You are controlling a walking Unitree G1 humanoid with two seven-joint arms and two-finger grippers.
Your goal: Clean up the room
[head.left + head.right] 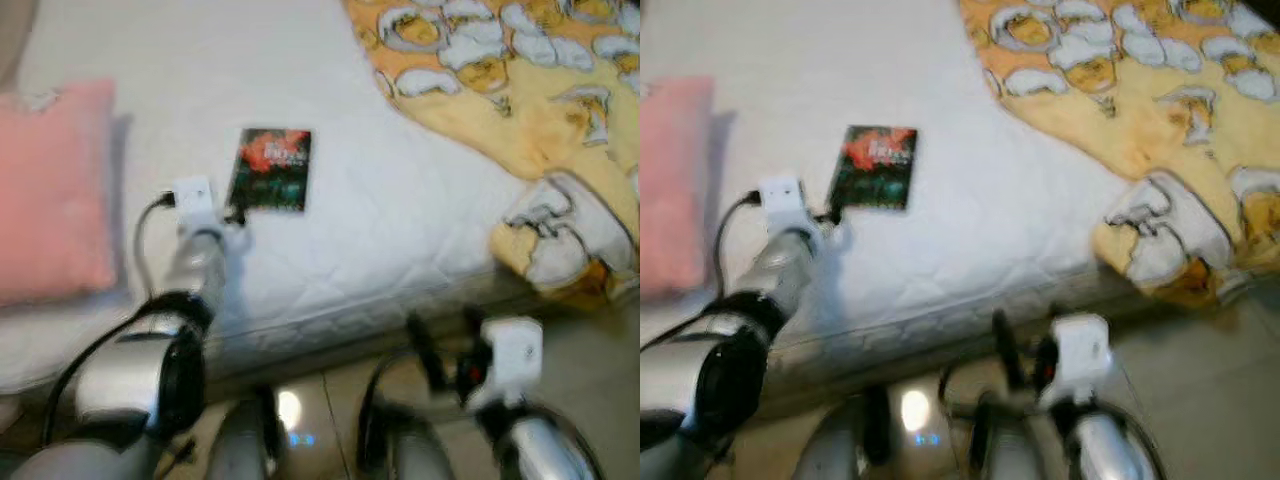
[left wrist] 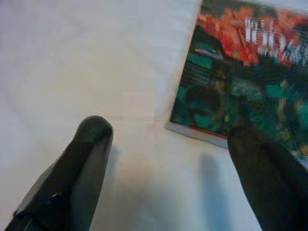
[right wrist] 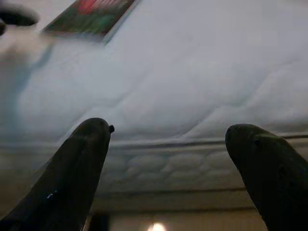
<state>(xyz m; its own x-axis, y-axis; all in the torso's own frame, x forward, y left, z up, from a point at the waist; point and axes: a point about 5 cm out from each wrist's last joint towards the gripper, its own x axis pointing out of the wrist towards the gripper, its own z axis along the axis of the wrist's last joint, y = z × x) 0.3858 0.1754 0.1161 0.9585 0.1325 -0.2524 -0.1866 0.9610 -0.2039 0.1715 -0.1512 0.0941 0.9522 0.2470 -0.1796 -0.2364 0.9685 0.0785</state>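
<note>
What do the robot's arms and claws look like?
The arms are shiny silver tubes with black joints and looping black cables. Each wrist ends in a white boxy block. The left claw and right claw each have two long black fingers with rounded tips. The right wrist shows a small red spot.

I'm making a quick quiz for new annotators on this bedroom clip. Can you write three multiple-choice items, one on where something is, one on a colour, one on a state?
1. Where does the book lie?
A. on the white mattress
B. on the floor
C. on the pillow

2. What colour is the pillow?
A. blue
B. pink
C. green

3. How are the left gripper's fingers?
A. shut on the book
B. shut on nothing
C. open, at the book's near corner

Answers: 1 A, the book rests flat on the mattress between the pillow and the yellow blanket. 2 B, it shows pink. 3 C, the left wrist view shows a wide gap between the fingers.
</note>
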